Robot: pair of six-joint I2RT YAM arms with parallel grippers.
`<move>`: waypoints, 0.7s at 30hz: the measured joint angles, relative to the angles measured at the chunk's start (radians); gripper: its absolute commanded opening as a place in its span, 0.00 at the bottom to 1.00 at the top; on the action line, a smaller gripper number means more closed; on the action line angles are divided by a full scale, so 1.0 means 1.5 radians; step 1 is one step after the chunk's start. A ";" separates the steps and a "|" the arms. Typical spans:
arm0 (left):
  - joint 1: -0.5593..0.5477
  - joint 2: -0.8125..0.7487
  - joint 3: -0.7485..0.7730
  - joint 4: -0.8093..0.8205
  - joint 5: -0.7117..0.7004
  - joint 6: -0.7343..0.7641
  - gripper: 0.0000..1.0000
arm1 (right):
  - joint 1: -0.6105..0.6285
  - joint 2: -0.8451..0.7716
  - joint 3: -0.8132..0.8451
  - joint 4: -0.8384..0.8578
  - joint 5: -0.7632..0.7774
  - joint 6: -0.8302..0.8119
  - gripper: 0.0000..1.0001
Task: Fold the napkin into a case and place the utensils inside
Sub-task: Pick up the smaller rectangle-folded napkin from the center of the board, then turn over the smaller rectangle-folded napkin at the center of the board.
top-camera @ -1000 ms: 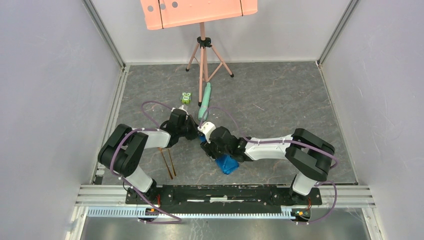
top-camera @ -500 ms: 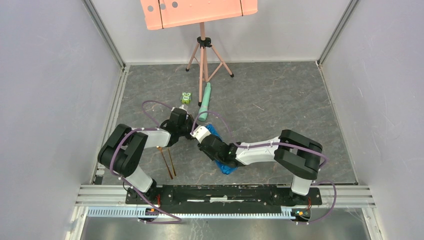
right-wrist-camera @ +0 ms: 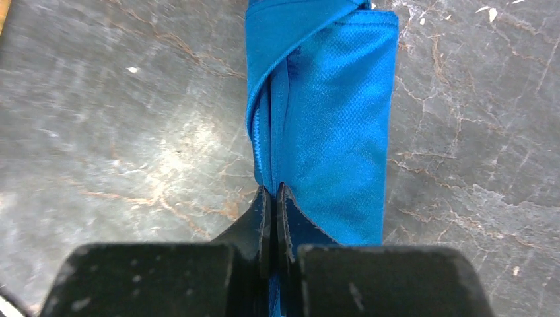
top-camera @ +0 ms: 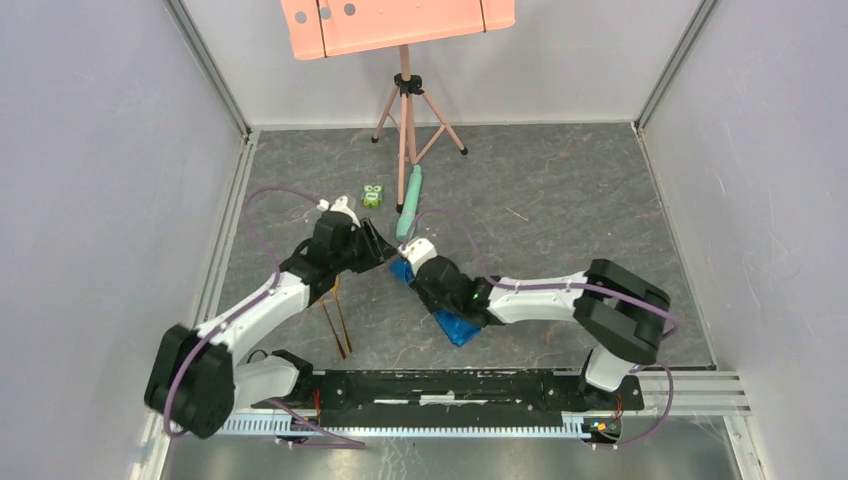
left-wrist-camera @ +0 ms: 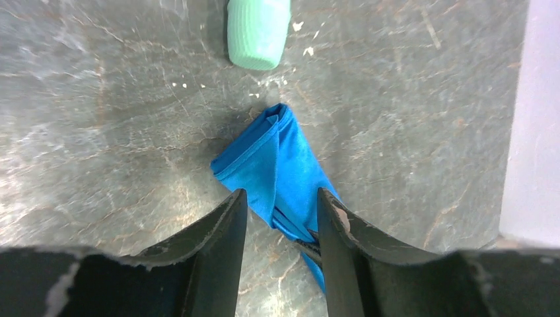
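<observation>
Napkin on worktop, running near-right to far-left. Relative to napkin: tube just behind far end, toy behind-left, tripod well behind, utensils left, apart. Left tool over far end, right tool at the long fold.

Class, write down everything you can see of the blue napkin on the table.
The napkin is bright blue, slightly shiny cloth, folded into a narrow long strip with overlapping layers and a diagonal flap near one end. It lies flat on the grey marbled table. The right gripper is pinched shut on its long folded edge. The left gripper hangs open over the far end; contact is unclear. A pale green tube lies just beyond that end, apart.
</observation>
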 measured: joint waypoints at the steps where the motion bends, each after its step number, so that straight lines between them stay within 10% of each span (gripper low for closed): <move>1: 0.000 -0.035 0.003 -0.021 -0.011 0.007 0.52 | -0.009 -0.013 -0.006 0.001 -0.022 0.011 0.00; 21: 0.002 -0.238 0.011 -0.205 -0.098 0.031 0.53 | -0.160 -0.075 -0.278 0.461 -0.520 0.476 0.00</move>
